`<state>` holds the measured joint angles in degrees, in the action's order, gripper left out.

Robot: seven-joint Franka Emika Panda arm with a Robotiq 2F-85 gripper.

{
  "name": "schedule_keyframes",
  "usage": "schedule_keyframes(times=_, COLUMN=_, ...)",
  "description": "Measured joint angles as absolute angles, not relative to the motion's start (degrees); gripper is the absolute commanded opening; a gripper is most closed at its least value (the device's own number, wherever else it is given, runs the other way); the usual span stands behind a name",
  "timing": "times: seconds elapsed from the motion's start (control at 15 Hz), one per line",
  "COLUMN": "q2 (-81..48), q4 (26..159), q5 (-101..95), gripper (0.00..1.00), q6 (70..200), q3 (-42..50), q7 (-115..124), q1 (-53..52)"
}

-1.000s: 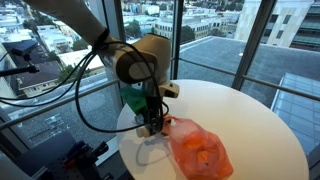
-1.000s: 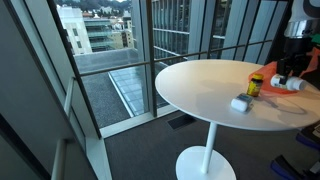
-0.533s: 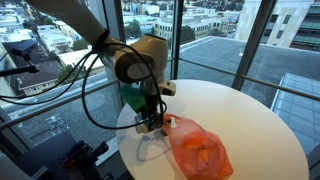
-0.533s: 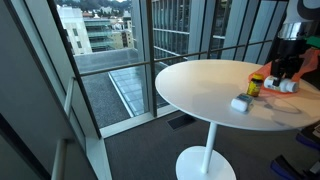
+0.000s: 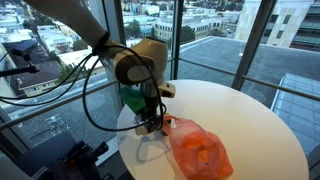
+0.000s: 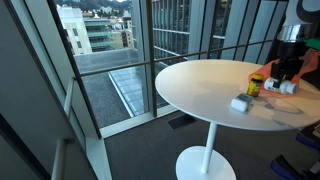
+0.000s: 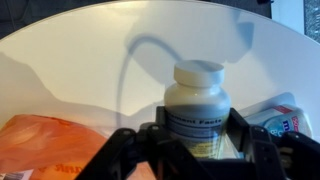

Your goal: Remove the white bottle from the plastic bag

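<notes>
The white bottle (image 7: pixel 197 98) with a white cap and a printed label sits between my two black fingers in the wrist view. My gripper (image 7: pixel 197 138) is shut on its body. In an exterior view my gripper (image 5: pixel 152 122) is low over the round white table, right beside the orange plastic bag (image 5: pixel 198 152). The bag's edge shows at the lower left of the wrist view (image 7: pixel 50 150). In an exterior view the bottle (image 6: pixel 290 87) lies sideways under my gripper (image 6: pixel 283 77), close to the tabletop.
The round white table (image 5: pixel 245 110) stands on one pedestal beside tall windows. A small yellow and black bottle (image 6: pixel 256 84) and a small white object (image 6: pixel 240 103) lie near the gripper. A green object (image 5: pixel 132 98) is behind the arm. A colourful packet (image 7: pixel 285 118) lies right of the bottle.
My gripper, holding the white bottle, has shifted slightly away from the orange bag and stays low over the table. Nothing else has moved.
</notes>
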<state>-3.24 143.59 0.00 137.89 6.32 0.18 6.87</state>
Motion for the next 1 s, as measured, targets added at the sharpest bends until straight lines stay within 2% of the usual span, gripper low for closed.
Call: schedule_keyframes(times=1.0, q2=-9.87, q4=143.01, q5=-0.49, gripper=0.36, q6=148.02, q3=4.12, q7=-1.36, q1=5.19)
